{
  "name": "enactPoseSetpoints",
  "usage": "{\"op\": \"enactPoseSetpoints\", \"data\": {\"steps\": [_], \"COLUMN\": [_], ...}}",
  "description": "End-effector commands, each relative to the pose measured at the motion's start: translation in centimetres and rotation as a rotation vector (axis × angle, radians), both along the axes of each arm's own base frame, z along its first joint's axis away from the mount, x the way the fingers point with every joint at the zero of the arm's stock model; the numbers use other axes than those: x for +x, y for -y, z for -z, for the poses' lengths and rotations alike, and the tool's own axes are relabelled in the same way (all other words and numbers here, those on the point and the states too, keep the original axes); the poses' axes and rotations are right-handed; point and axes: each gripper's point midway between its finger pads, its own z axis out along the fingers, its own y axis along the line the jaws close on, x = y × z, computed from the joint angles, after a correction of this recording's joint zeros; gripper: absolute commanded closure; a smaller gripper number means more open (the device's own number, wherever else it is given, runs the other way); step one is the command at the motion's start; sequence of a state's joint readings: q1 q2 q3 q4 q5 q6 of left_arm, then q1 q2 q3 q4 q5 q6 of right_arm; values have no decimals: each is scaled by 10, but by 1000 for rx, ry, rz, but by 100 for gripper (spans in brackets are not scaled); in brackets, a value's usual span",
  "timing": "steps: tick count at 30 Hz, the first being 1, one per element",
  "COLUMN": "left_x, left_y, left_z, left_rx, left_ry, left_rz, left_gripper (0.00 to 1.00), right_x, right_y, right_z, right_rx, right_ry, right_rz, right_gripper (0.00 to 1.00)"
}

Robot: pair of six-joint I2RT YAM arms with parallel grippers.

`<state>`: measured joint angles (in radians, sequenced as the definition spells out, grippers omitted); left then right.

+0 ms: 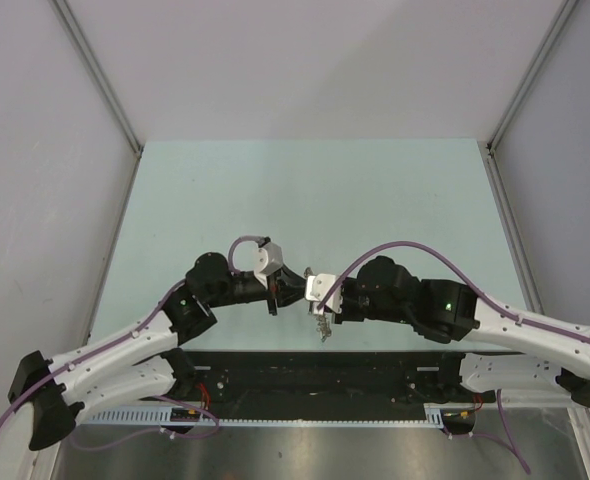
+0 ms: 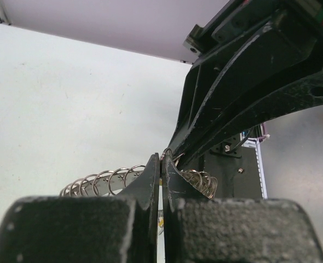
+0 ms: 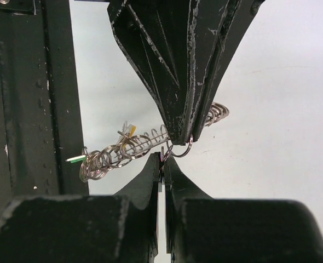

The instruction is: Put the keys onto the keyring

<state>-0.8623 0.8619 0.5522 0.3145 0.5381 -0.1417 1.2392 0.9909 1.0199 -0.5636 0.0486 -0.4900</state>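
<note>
Two-point hold: treat the keyring (image 3: 117,150), clamped by shut left fingers (image 2: 149,183) and shut right fingers (image 3: 148,175) meeting tip to tip above the table's (image 1: 275,190) near edge, as lying near–far across both, keys (image 3: 76,159) toward its near end, neither arm nearer.

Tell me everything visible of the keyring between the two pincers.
The keyring looks like a long coil of thin, silvery wire loops. It is held in the air, slanting, near its middle by the left pincer and the right pincer, both shut on it. A green key and a yellow key sit on one half of it.
</note>
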Motion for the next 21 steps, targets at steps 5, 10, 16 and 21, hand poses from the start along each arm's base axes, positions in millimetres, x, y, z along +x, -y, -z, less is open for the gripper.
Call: {"op": "enactPoseSetpoints", "data": {"steps": [5,10,16,21], "left_x": [21,28,41,55], "left_y": [-2,-8,-25,-49], "left_z": [-8,-4,-13,-16], "left_rx": [7,31,23,36], "left_ry": [56,54,42,-5], "left_rz": [-98,-144,-234,-329], "left_gripper": [94,71,45,31], "right_x": [4,8,17,26], "right_y": [-6,-8,-11,-15], "right_z": [0,-2,-1,-1], "right_rx": [25,43,56,59], "right_ry": [-27,-40,-72,-82], "right_rz": [23,34,52,63], "right_gripper": [100,100,100,100]}}
